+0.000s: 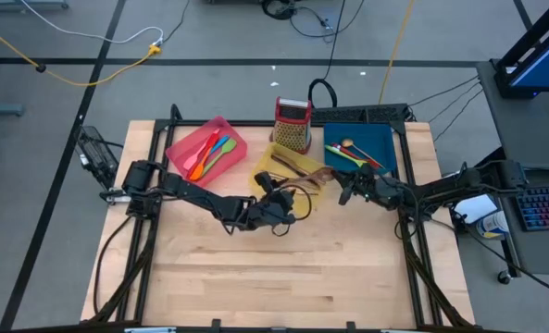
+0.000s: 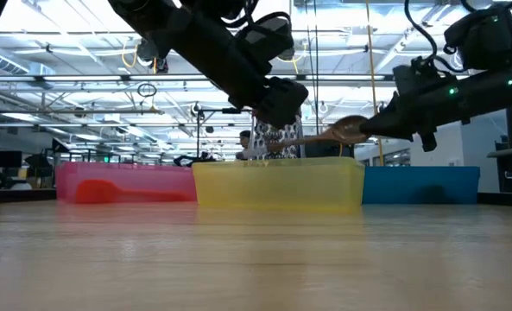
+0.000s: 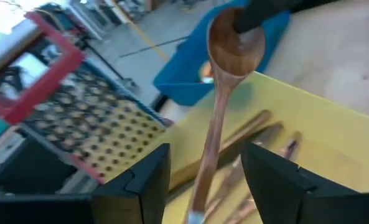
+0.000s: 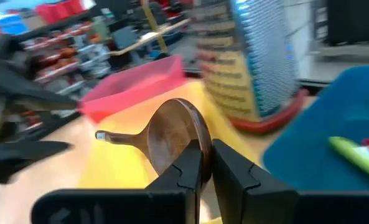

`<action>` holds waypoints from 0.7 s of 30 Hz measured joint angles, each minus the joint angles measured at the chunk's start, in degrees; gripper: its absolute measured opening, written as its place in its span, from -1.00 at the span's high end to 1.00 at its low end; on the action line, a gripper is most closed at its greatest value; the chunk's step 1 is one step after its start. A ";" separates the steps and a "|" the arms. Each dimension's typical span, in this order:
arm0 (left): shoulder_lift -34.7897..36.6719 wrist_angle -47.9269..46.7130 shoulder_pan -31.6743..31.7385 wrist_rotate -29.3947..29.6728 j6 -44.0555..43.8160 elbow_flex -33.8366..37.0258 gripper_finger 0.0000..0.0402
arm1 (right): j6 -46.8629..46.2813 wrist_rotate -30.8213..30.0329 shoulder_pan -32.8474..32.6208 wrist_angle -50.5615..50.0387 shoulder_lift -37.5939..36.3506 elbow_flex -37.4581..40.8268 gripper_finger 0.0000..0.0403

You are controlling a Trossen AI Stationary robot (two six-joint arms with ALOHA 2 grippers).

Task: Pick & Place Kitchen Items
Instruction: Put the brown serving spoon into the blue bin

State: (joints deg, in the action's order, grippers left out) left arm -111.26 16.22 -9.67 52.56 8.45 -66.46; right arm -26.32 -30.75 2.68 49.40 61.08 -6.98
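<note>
High: left gripper [image 1: 288, 205] and right gripper [image 1: 345, 191] meet over yellow tray [image 1: 267, 163].
Low: brown spoon [image 2: 325, 135] level above tray.
Left wrist: fingers [image 3: 140, 186] released, spread either side of handle.
Right wrist: right gripper clenched on spoon bowl.

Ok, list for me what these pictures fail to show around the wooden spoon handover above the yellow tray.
- Brown wooden spoon: its handle end runs off the left wrist view's edge between the left end effector and its open fingers.
- Rectangular yellow plastic tray: in the low view its wall hides the contents.
- Right end effector: shut on the spoon bowl, hiding the bowl's near edge.
- Red-topped metal box grater: blurred in the right wrist view.
</note>
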 joint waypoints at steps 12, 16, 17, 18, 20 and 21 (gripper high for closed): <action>0.07 -8.08 -5.44 4.00 -3.81 0.00 -0.01 | 4.50 -4.27 4.86 -6.71 -8.70 0.02 0.91; 0.07 -12.71 -6.41 4.04 -6.76 0.00 -0.01 | 4.79 -7.13 5.97 -16.32 -15.22 0.02 0.91; 0.07 -13.97 -6.58 4.04 -7.62 0.00 -0.01 | 4.65 -7.20 6.13 -19.10 -16.97 0.04 0.91; 0.07 -15.16 -6.62 4.02 -8.57 0.00 -0.01 | 4.61 -7.11 6.31 -21.60 -18.65 0.04 0.91; 0.07 -17.10 -6.55 4.06 -10.45 0.00 -0.01 | 4.58 -7.51 6.46 -25.70 -22.08 0.04 0.91; 0.07 -17.85 -6.51 4.08 -11.28 0.00 -0.01 | 4.52 -8.34 6.48 -27.28 -23.79 0.04 0.91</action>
State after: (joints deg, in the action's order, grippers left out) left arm -111.20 -1.63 -16.19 56.64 -2.83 -66.46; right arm -21.80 -39.09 9.17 22.12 37.29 -6.94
